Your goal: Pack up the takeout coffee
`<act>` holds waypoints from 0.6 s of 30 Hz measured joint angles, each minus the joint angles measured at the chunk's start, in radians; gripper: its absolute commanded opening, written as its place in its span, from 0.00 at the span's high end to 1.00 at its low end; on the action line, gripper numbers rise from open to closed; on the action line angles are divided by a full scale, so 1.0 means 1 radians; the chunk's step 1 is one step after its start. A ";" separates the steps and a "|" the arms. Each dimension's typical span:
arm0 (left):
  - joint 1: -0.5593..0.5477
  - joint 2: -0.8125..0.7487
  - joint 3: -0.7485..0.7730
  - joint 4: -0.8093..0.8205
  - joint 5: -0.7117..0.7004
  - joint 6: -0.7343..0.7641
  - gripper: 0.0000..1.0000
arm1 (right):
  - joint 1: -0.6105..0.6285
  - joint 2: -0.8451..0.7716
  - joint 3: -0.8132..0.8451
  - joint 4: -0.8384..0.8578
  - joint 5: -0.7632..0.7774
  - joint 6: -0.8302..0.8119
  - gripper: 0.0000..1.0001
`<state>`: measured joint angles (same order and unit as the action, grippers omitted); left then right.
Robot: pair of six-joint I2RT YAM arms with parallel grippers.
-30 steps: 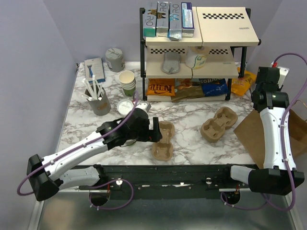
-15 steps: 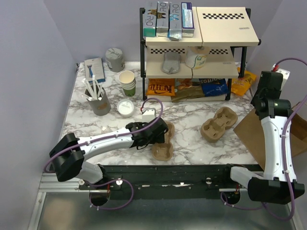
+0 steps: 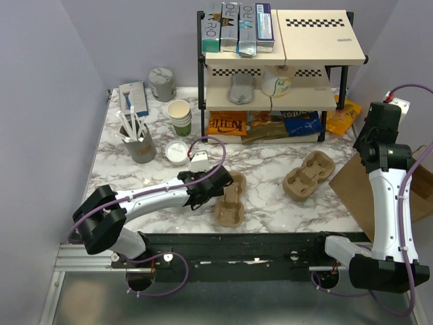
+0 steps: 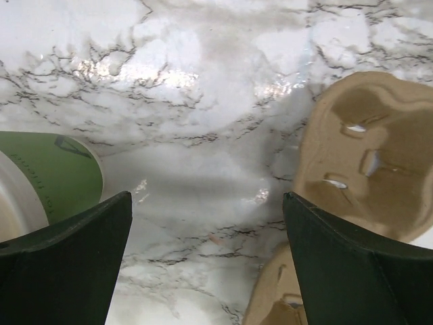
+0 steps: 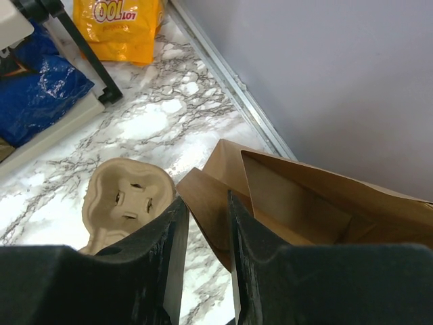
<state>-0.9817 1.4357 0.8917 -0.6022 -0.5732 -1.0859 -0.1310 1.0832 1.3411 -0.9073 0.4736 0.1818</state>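
The takeout coffee, a small cup with a white lid, stands on the marble left of centre. What is probably its cream-and-green side shows in the left wrist view, just beyond the left finger. My left gripper hangs open over bare marble between that cup and a brown pulp cup carrier. A second carrier lies further right. My right gripper is held high over the open brown paper bag, its jaws a narrow gap apart with nothing between them.
A black shelf rack with boxes and snack bags stands at the back. A grey cup of white sticks, a stack of lidless cups and a grey canister stand at the back left. A yellow snack bag lies by the right wall.
The left arm has folded its elbow back while its gripper stayed by the left carrier, now pointing down at the table. The right wrist rose slightly and its jaws narrowed.
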 measured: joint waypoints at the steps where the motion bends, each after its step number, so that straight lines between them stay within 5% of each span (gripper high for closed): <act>1: 0.001 0.000 -0.007 -0.001 -0.002 0.000 0.01 | 0.000 -0.001 0.000 0.000 0.000 0.000 0.64; 18: 0.143 -0.065 -0.173 0.005 -0.034 0.029 0.01 | 0.000 -0.025 -0.002 0.000 -0.001 0.000 0.64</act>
<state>-0.8387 1.3708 0.7189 -0.5976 -0.6067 -1.0565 -0.1310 1.0580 1.3396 -0.9070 0.4725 0.1822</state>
